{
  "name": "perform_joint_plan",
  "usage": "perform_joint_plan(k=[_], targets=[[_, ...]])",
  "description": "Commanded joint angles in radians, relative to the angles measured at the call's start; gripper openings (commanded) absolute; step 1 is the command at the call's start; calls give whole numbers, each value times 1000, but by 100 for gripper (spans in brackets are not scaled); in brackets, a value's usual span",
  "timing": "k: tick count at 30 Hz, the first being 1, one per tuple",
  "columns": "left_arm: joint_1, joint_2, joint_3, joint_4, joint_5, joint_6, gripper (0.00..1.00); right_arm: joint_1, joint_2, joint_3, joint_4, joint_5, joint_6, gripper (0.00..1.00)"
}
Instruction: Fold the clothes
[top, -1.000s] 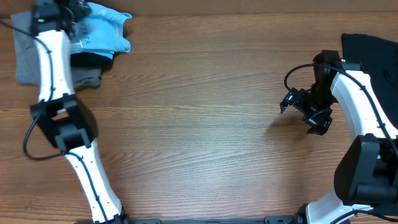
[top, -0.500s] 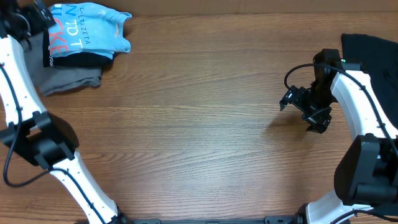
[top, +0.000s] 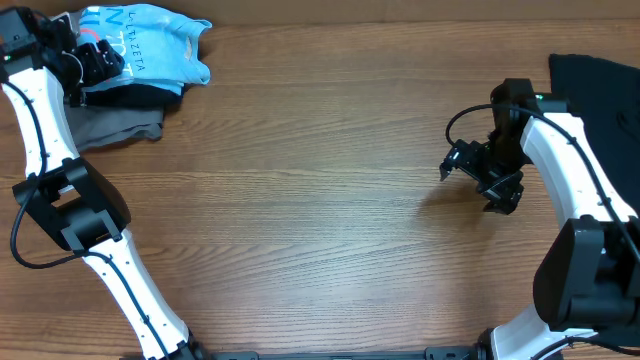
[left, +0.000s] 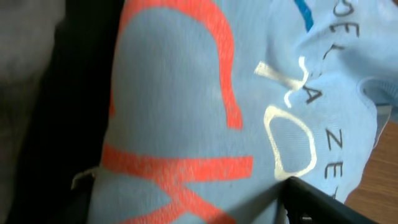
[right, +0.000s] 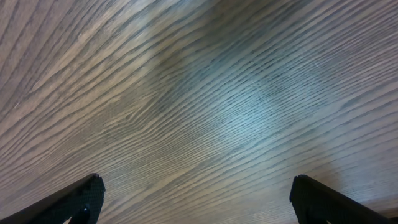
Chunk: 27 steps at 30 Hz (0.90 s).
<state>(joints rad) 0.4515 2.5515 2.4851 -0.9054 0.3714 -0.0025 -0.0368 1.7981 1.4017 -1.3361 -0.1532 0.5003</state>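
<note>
A light blue T-shirt (top: 160, 45) lies crumpled on a black garment (top: 135, 97) and a grey garment (top: 115, 130) at the worktop's (top: 300, 230) upper left, left fingers (top: 100, 62) over them; right fingers (top: 452, 167) hover near another black cloth (top: 600, 85)

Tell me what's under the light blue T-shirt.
A black garment lies under the blue T-shirt, with a grey one lowest. Their covered parts, and anything between them, cannot be seen.

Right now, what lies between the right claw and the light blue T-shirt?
Nothing: the overhead view shows only bare wooden table between the right claw and the light blue T-shirt.
</note>
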Motion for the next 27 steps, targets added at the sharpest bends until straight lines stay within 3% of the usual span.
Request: perform_joint_plan(k=[1,5,8,12,21,27], targets=[[-6,-6,5,17,21,22,74,7,-37,21,0,-2,-3,100],[-5,-12,5,12,21,21,51,7,-37,21,2,-2,-3,100],[-5,-23,5,11,20,16,26,7,-37,21,10,-2,-4,100],[-3,-60,7,13,-18,-3,4,7,-37,21,16,-2,-4,100],[6,-167,37,-9,-274,-115,4,7,-37,21,25,-2,-4,100],[6,-194,37,-14,-366,-122,4,7,-37,21,27,-2,-3,100]])
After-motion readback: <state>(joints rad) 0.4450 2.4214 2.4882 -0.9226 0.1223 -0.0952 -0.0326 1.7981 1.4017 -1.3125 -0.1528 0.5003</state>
